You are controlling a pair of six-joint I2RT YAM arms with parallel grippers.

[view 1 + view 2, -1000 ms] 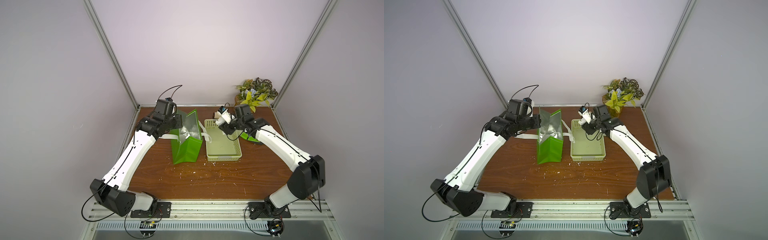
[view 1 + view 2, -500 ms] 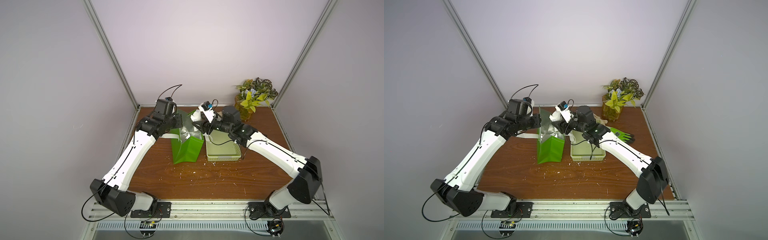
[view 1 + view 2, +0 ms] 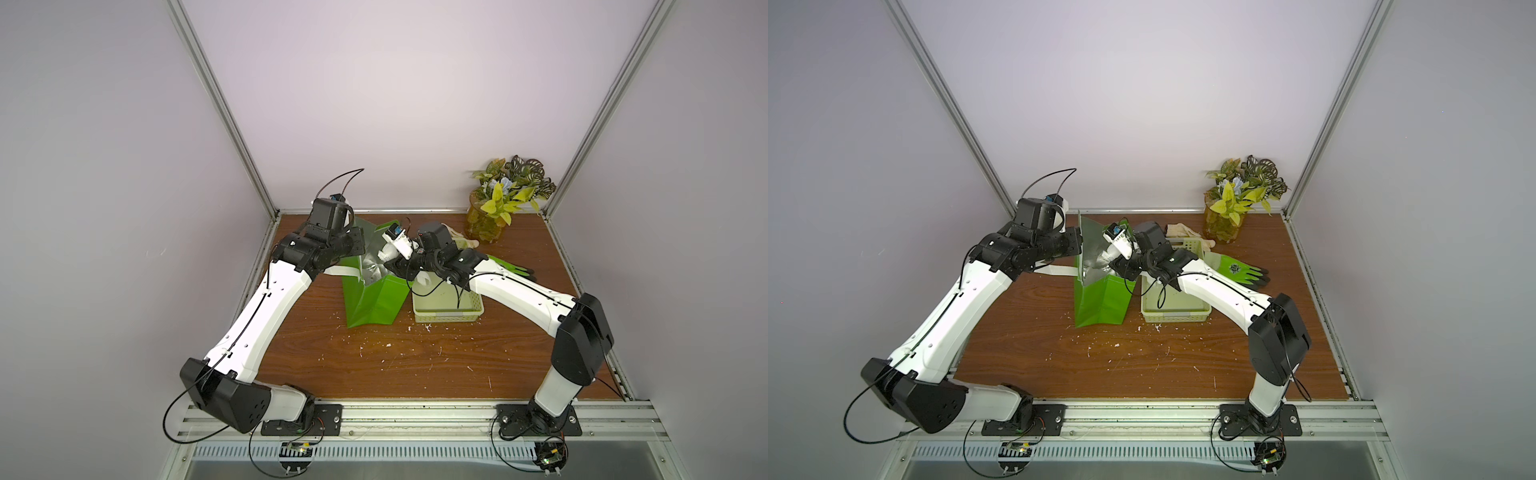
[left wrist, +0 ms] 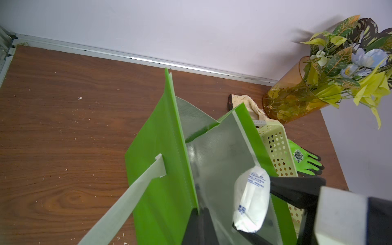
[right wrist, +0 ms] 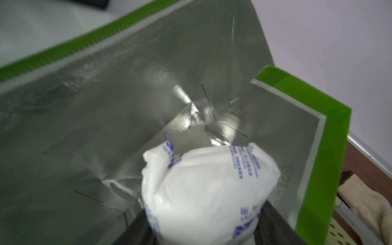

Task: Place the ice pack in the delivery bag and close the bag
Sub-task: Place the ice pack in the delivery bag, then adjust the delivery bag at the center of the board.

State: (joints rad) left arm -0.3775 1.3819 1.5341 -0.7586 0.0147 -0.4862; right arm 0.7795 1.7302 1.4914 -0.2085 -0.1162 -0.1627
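The delivery bag (image 3: 374, 299) (image 3: 1100, 299) stands upright at mid-table, bright green with its silver foil lining (image 5: 106, 101) showing through the open mouth. My left gripper (image 3: 358, 249) (image 4: 199, 214) is shut on the bag's left wall at the rim (image 4: 180, 148), holding the mouth open. One white strap handle (image 4: 127, 201) hangs outside that wall. The ice pack (image 4: 251, 199) (image 5: 207, 186), a plump white pouch with blue print, hangs over the open mouth. My right gripper (image 3: 390, 261) (image 3: 1115, 264) (image 5: 205, 222) is shut on it, with black fingers (image 4: 297, 186) on both sides.
A pale green perforated basket (image 3: 449, 318) (image 3: 1175, 318) sits against the bag's right side. Right of the basket lies a green glove (image 3: 511, 268), and behind the basket a beige cloth (image 3: 461, 241) and an amber vase of leaves (image 3: 486, 224). White crumbs (image 3: 388, 345) litter the wooden table in front.
My right arm has swung left from above the basket to over the bag's mouth, carrying the ice pack. The left arm and the bag have stayed put.
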